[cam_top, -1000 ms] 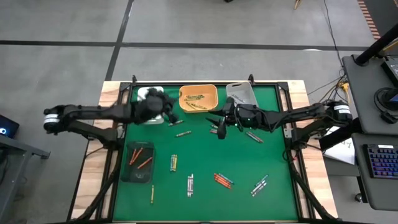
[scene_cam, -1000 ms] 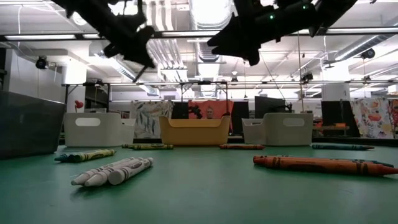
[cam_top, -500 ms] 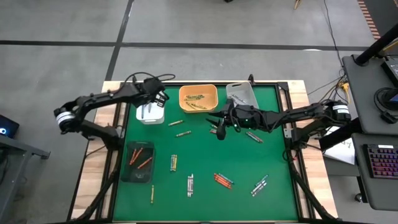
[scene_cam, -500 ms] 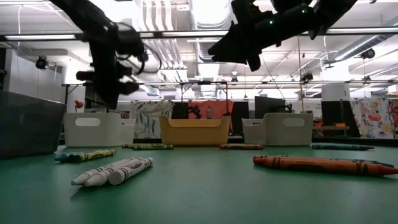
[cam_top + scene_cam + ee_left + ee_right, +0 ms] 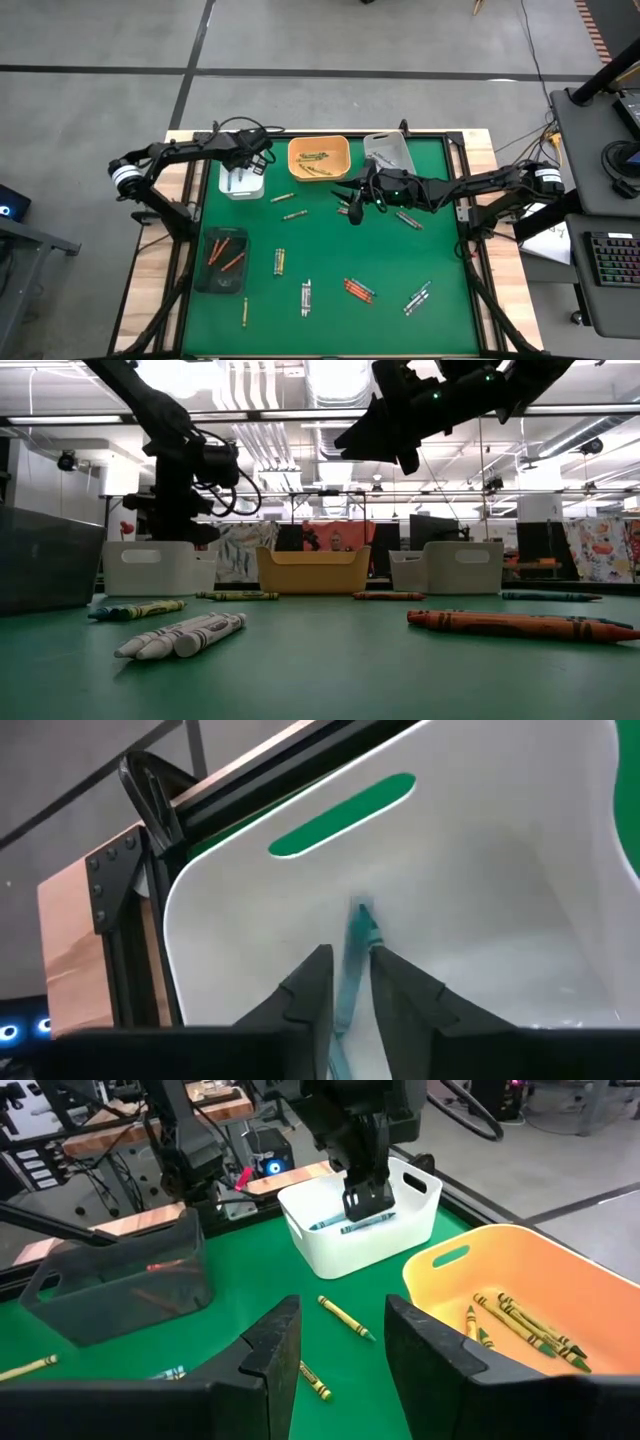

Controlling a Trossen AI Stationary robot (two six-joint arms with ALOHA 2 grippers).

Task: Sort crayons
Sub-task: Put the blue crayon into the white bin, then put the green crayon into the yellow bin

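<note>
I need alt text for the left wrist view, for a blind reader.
The left hand points into a white tray, with a blue-green crayon between its two dark fingers. A handle slot in the tray wall shows the green table.

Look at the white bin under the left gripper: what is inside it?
The white bin holds blue crayons; the left gripper hangs over them with one blue crayon between its fingers. That gripper covers part of the bin floor, so no count.
</note>
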